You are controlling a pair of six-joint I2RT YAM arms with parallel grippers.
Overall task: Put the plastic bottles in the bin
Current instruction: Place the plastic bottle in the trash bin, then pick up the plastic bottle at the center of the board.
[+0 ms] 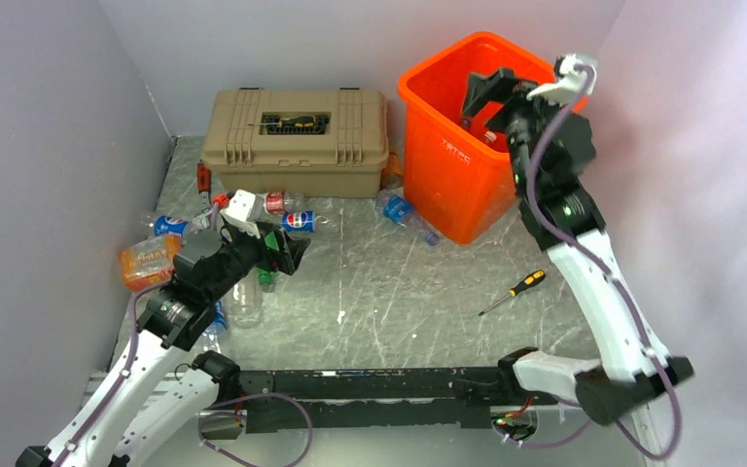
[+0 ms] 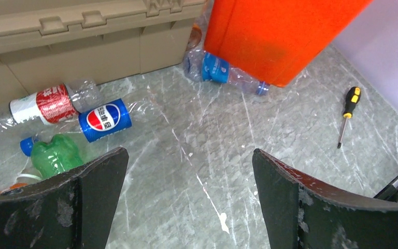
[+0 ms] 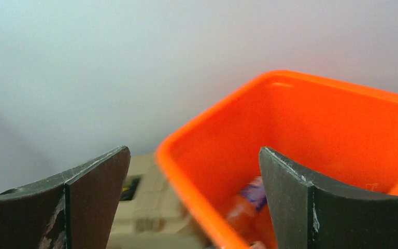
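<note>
**Left Arm: Approach to the Nearest Bottle**

The left gripper (image 2: 186,155) hovers above the table (image 2: 290,124) with its jaws spread wide and nothing between them. The right gripper (image 3: 194,150) is positioned over the mouth of the orange bin (image 3: 311,119). Its jaws are also fully apart and empty, and one bottle with an orange and purple label (image 3: 246,205) lies in the bin below and ahead of them.

Bottles within reach of the left jaws:

- Pepsi bottle (image 2: 104,119): on the table ahead of the left-hand jaw and just outside the gap.
- Red-labelled bottle (image 2: 49,104): just beyond the Pepsi bottle and further left, against the tan toolbox (image 2: 83,36).
- Green bottle (image 2: 56,154): immediately ahead of the left-hand jaw tip, partly hidden by it.
- Blue-labelled bottle (image 2: 223,72): far ahead of the gap, touching the foot of the bin.

Governing relation: the Pepsi bottle lies to the left of the gap, and its long axis runs nearly parallel to the line joining the two jaws. The probable requirement is a shift to the left and a wrist rotation, so that the jaws close across the bottle body rather than along it. The left arm is much the nearer. The right arm is well apart from all of these bottles.

The yellow-handled screwdriver (image 2: 348,111) lies far to the right of the gap and is not to be collected.
</note>
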